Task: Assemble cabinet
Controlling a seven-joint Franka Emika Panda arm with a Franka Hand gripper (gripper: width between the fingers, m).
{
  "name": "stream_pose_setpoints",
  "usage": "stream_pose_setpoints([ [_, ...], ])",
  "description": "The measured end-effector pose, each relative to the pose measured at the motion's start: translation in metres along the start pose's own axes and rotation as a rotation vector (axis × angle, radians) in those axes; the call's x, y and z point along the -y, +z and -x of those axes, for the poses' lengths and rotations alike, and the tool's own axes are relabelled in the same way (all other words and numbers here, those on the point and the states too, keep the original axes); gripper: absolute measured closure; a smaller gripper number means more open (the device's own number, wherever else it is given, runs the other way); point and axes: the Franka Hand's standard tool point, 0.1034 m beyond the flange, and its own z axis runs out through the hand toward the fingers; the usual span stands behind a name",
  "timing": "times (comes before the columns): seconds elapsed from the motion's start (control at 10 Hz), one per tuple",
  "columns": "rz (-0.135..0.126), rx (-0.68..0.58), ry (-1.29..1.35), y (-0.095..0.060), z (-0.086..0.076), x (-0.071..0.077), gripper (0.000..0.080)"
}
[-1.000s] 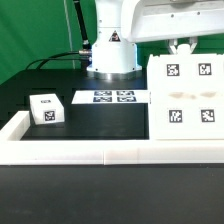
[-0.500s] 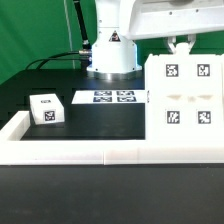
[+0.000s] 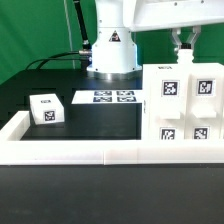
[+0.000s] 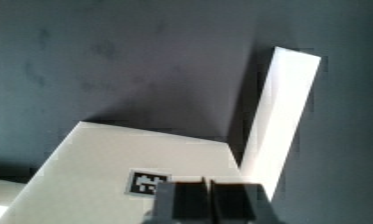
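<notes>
The cabinet's large white body [image 3: 180, 108] stands at the exterior view's right against the front rail, with four tags facing the camera. My gripper [image 3: 185, 45] hangs just above and behind its top edge, fingers together and holding nothing. In the wrist view my gripper [image 4: 211, 203] shows as two dark fingers [image 4: 186, 203] pressed side by side over a white tagged face of the cabinet body [image 4: 112, 165], with a narrow white wall [image 4: 281, 100] rising beside it. The small white tagged block [image 3: 45, 108] lies at the exterior view's left, far from the gripper.
The marker board [image 3: 113, 97] lies flat in front of the robot base [image 3: 110, 55]. A low white rail [image 3: 90, 152] borders the black table along the front and the exterior view's left. Cables run behind the block.
The cabinet body has shifted toward the front rail and now looks larger and lower in the exterior view. The gripper has moved slightly toward the exterior view's right, above its top edge.
</notes>
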Motion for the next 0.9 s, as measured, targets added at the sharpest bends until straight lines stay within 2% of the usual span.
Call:
stream_pose_setpoints([
  [0.1,0.0,0.0,0.0,0.0,0.0,0.0,0.0658],
  [0.2,0.0,0.0,0.0,0.0,0.0,0.0,0.0658],
  [0.4,0.001,-0.003,-0.002,0.003,0.003,-0.001,0.0381],
  [0.5,0.008,-0.017,-0.018,0.013,0.019,-0.01,0.0381],
  [0.6,0.012,-0.007,-0.038,0.02,0.039,-0.026,0.02],
  [0.7,0.018,-0.009,-0.047,0.024,0.054,-0.045,0.0075],
  [0.8,0.024,-0.014,-0.072,0.028,0.068,-0.063,0.0015],
  [0.9,0.026,-0.011,-0.08,0.03,0.079,-0.082,0.0015],
])
